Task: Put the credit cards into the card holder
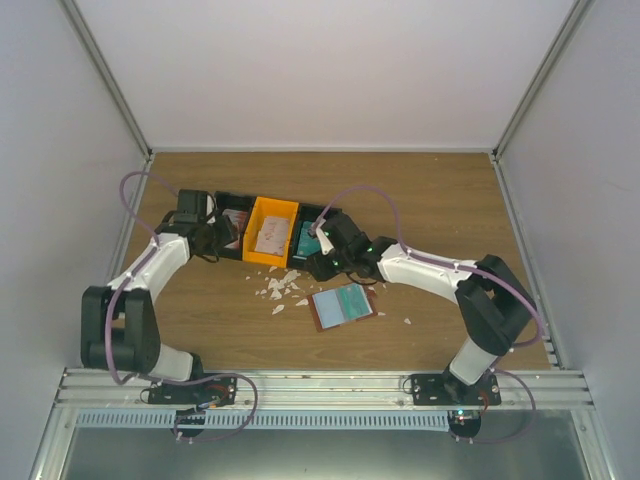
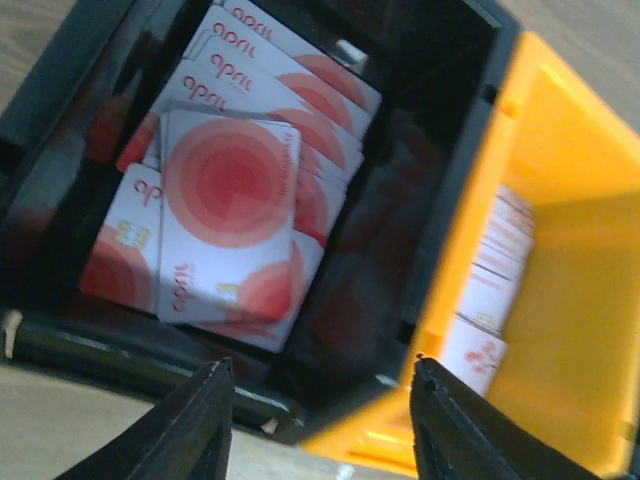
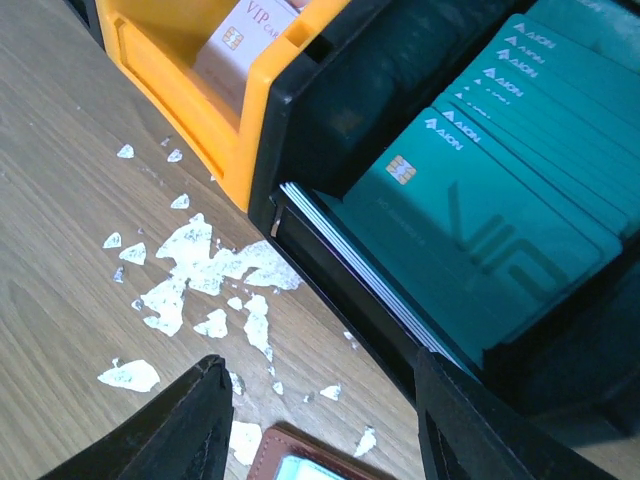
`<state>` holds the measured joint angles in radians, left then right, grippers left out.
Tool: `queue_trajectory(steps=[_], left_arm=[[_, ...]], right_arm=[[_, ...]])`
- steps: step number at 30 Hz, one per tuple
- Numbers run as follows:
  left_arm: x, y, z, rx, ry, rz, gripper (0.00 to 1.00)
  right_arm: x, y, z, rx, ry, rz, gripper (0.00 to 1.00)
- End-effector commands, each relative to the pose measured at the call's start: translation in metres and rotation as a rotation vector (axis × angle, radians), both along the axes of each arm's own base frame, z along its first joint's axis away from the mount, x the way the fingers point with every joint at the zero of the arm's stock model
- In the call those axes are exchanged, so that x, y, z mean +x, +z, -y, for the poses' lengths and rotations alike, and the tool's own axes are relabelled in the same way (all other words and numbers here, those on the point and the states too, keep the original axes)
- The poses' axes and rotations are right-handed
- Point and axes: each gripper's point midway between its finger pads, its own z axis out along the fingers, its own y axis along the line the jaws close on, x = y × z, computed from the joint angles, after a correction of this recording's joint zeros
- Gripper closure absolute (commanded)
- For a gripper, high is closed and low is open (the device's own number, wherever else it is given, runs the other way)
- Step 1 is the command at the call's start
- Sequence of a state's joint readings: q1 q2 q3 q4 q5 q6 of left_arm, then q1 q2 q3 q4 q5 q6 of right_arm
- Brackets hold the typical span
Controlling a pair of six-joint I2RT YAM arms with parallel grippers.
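Left gripper point(image 2: 320, 380) hangs right over the near rim of the left black bin point(image 2: 100, 345), jaws spread wide with nothing between them, and the white-and-red cards point(image 2: 230, 200) lie fanned in a loose stack on the bin floor just beyond its fingertips. Next door sits the orange bin point(image 2: 570, 200), with pale cards point(image 2: 495, 270) lying face up inside. Over to the other side: the right gripper point(image 3: 318, 385) is parted too, holding nothing, poised above the table point(image 1: 420, 200) at the near wall of the right black bin point(image 3: 340, 110). The teal cards point(image 3: 480, 240) lean in an overlapping row inside that bin, just ahead and to the right of its fingers. White scraps point(image 3: 200, 260) litter the wood in front of the bins. And the card holder point(image 1: 318, 312) lies open flat on the table, near side of the right gripper and apart from the bins, with one teal card point(image 1: 350, 299) on its open face; only its brown corner peeks into the right wrist view between the fingers.
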<state>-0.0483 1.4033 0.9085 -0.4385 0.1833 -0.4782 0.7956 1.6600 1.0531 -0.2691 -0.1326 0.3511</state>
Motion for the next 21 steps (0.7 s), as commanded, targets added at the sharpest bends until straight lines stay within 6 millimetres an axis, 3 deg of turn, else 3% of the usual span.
queue_trajectory(steps=[1,6,17,21], left_arm=[[0.017,-0.014,-0.006,0.013,0.021,-0.036,0.54],[0.022,-0.035,0.006,-0.014,-0.028,-0.102,0.64],[0.006,-0.042,0.057,-0.058,-0.189,-0.120,0.65],[-0.001,-0.043,0.078,-0.098,-0.255,-0.122,0.65]], right_arm=[[0.007,0.007,-0.017,0.043,0.005,0.024,0.50],[0.004,0.007,-0.014,0.057,-0.013,0.023,0.50],[-0.003,-0.018,0.010,-0.002,-0.116,-0.055,0.51],[-0.002,-0.019,0.030,-0.003,-0.206,-0.059,0.53]])
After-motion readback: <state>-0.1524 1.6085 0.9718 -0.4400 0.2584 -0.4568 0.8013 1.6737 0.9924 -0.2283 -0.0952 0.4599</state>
